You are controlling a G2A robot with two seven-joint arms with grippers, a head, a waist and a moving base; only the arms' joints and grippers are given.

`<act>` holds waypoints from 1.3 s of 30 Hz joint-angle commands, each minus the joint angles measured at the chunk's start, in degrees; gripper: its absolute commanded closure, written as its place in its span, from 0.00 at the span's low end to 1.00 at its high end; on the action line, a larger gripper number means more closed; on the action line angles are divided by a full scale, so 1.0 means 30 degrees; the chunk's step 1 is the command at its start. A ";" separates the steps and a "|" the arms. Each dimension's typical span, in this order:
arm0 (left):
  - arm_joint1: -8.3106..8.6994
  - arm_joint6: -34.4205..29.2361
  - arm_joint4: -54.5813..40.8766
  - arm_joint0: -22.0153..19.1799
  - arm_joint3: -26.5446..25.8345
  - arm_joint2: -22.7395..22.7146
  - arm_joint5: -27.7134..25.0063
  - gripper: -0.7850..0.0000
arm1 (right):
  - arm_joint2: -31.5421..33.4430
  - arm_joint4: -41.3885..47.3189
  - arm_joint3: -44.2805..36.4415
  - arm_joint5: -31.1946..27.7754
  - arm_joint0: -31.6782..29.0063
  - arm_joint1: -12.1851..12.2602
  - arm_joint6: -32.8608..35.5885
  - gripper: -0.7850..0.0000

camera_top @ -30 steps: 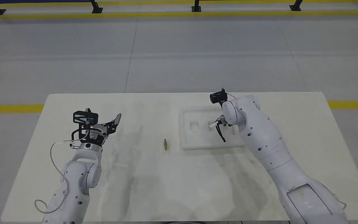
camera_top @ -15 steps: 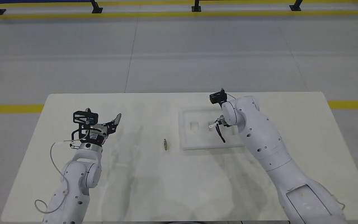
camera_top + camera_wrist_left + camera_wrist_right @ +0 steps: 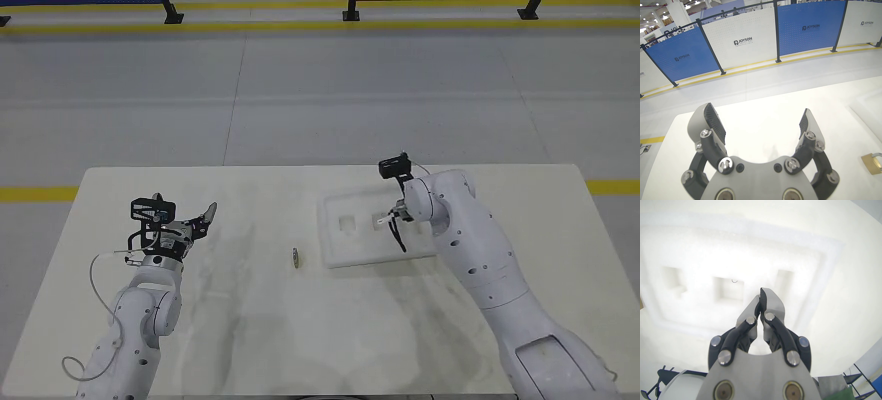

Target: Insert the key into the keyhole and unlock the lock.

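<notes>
A small brass padlock [image 3: 296, 257] lies on the white table near its middle; it also shows at the edge of the left wrist view as the padlock [image 3: 871, 163]. My left gripper [image 3: 205, 215] hovers over the table's left part, well away from the lock, its fingers [image 3: 715, 123] spread open with nothing between them. My right gripper [image 3: 386, 219] hangs over the white foam tray [image 3: 335, 255], fingers pressed shut [image 3: 761, 294]; I see nothing between them. A thin wire ring [image 3: 734, 281] sits at the rim of the tray's middle recess. No key is clearly visible.
The foam tray [image 3: 810, 247] has three shallow recesses and lies right of the table's centre. Bare tabletop [image 3: 240, 320] spreads between the arms and toward the front edge. Fence panels [image 3: 745, 43] stand beyond the floor behind the table.
The right gripper has risen slightly and closed over the tray. The left arm and the padlock are as before.
</notes>
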 commanded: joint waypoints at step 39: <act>-0.0020 -0.1555 0.1139 -0.1939 -0.1176 0.2107 -0.4352 0.00 | 0.2298 0.2340 -0.0541 0.0166 -0.1367 0.0109 -0.1784 1.00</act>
